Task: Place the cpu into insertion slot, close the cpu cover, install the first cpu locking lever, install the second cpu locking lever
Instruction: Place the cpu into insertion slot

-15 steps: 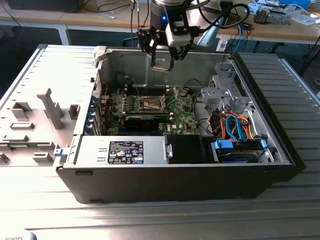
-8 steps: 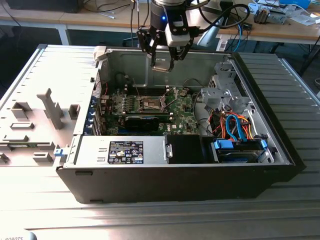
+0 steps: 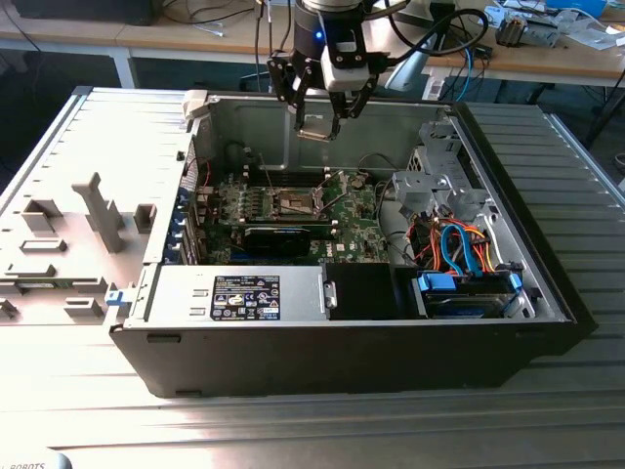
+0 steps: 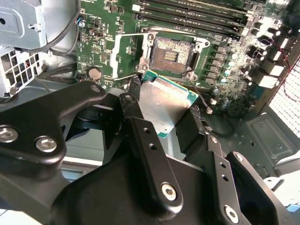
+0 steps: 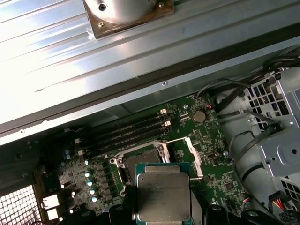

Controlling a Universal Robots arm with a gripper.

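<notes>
Exterior view: the gripper (image 3: pixel 320 122) hangs above the open case (image 3: pixel 293 342), pinching the cpu (image 3: pixel 314 129) by its edges, well above the board (image 3: pixel 352 210) and the slot (image 3: pixel 296 201).

Second wrist view: black fingers (image 4: pixel 142 133) clamp the cpu (image 4: pixel 161 103) on two opposite sides. It is tilted and clear of the bare slot (image 4: pixel 171 52), whose cover (image 4: pixel 125 56) lies swung open beside it.

First wrist view: the cpu (image 5: pixel 162 197) hides part of the slot (image 5: pixel 140 161), and the cover (image 5: pixel 194 157) stands raised.
</notes>
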